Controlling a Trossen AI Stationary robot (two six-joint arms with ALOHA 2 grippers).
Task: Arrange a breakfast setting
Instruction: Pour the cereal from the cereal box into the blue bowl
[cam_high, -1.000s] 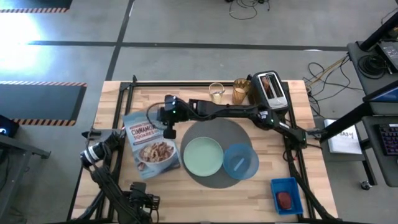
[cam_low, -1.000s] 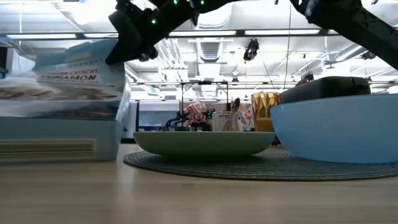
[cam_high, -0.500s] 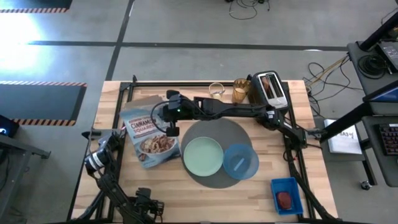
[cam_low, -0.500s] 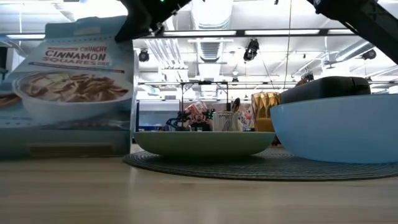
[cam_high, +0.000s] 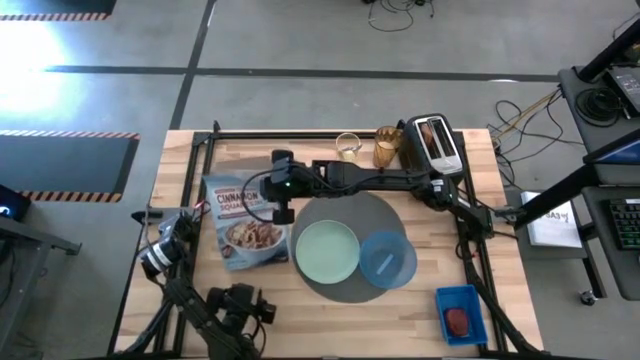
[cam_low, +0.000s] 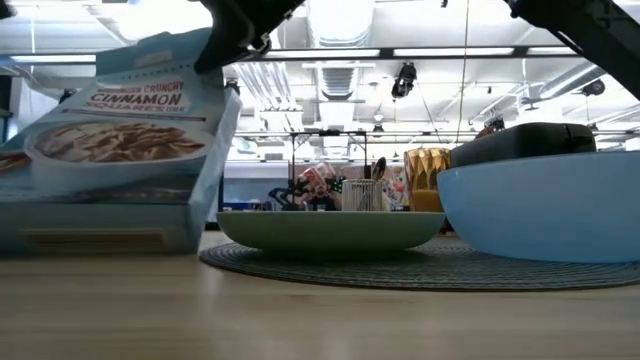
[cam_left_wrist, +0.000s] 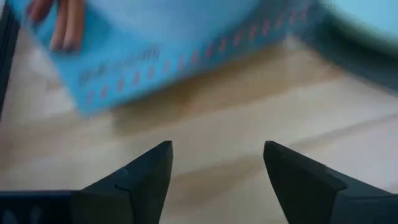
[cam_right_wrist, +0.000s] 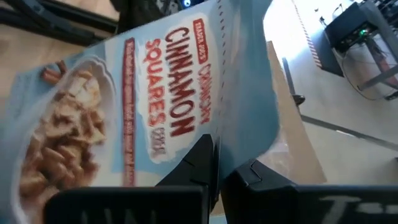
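Landmark = round dark-grey mat (cam_high: 345, 250), mid-table. Nearest the front edge, front-right of the mat: blue tray (cam_high: 460, 313) with a small red food piece (cam_high: 458, 320) in it. Front-left of the mat, low near the front edge: left gripper (cam_left_wrist: 214, 180), fingers spread apart, empty, bare wood and the bottom edge of the blue box ahead of it in the left wrist view. On the mat: pale green plate (cam_high: 326, 250) on its left half, blue bowl (cam_high: 386, 260) on its right half, rims just beside each other or touching, cannot tell which; both look empty from above. Just left of the mat: Cinnamon Squares cereal box (cam_high: 243, 222), propped up tilted, printed face up and toward the front, bottom edge on the table, top edge raised. Right gripper (cam_right_wrist: 217, 168) reaches across above the mat's far-left edge and is clamped on the box's top edge, fingers pinched tight on the cardboard flap in the right wrist view. Beyond the mat, along the far edge: small clear glass (cam_high: 347, 147), amber glass (cam_high: 387, 146) right of it, then a toaster (cam_high: 436, 142) with a brown toast slice (cam_high: 429, 134) in one slot.
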